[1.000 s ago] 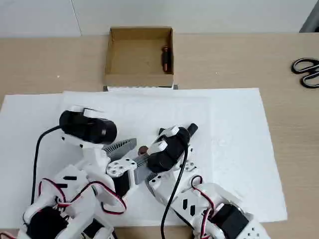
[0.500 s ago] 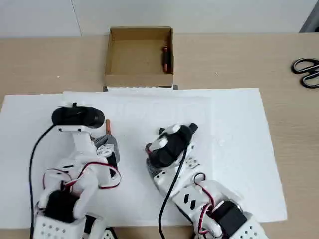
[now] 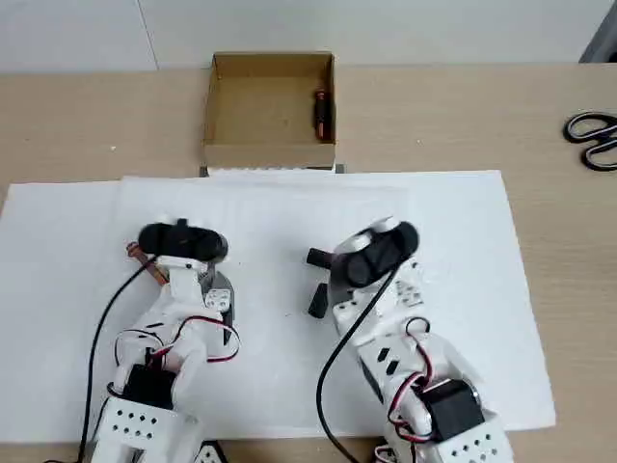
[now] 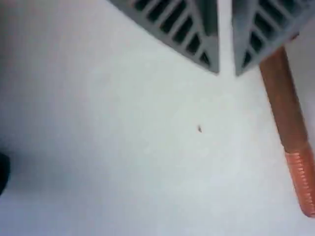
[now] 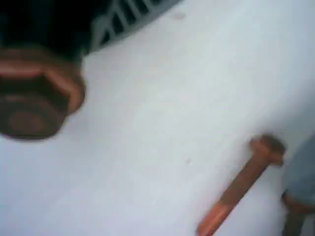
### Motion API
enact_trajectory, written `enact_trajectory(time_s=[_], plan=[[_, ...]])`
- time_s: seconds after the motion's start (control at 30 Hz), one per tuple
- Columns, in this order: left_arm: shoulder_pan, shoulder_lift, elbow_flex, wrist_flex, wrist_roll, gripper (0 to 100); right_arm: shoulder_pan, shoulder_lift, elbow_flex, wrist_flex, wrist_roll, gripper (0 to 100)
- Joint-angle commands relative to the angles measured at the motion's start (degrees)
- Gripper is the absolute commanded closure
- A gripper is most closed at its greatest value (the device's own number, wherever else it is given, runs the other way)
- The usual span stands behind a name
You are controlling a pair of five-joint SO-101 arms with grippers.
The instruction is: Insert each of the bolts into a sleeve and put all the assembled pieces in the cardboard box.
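My left gripper hangs low over the white paper, its grey ribbed fingers shut to a thin slit with nothing between them. A copper bolt lies on the paper just outside one fingertip. In the high view a bolt pokes out beside the left arm's black motor. My right gripper is shut on a black sleeve with a bolt in it; the copper hex head looms close. A loose bolt lies on the paper farther off. The cardboard box holds one assembled piece.
White paper covers the table in front of both arms. The box stands just beyond the paper's far edge. Scissors lie on the bare wood at the far right.
The two grippers met at the middle a second ago. My left arm has since drawn back to the left and come down, and my right arm has swung right with the sleeved bolt.
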State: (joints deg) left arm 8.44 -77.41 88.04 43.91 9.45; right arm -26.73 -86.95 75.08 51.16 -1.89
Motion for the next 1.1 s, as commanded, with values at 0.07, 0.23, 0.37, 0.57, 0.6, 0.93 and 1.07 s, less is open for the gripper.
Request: enact_trajectory(time_s=[0.07,0.23,0.37,0.57,0.6,0.93,1.07], plan=[[0.09,-0.35,1.1,-3.69,-1.85,99,4.7,8.48,-1.76,-13.32,5.54,99.5],[0.26,-0.35,1.1,-3.69,-1.93,99,5.14,24.66,-10.9,-23.08,5.63,99.5],[0.35,-0.35,1.1,-3.6,-1.93,99,6.02,41.89,-21.63,-31.78,5.45,99.5],[0.18,-0.35,1.1,-3.6,-1.67,99,7.6,68.35,-42.37,-40.4,5.36,99.5],[0.26,-0.35,1.1,-3.6,-1.67,99,7.6,72.04,-45.89,-40.92,5.36,99.5],[0.35,-0.35,1.1,-3.6,-1.58,99,7.6,107.12,-83.34,-41.36,5.54,99.5],[0.26,-0.35,1.1,-3.6,-1.49,99,7.34,120.48,-98.73,-40.92,5.54,99.5]])
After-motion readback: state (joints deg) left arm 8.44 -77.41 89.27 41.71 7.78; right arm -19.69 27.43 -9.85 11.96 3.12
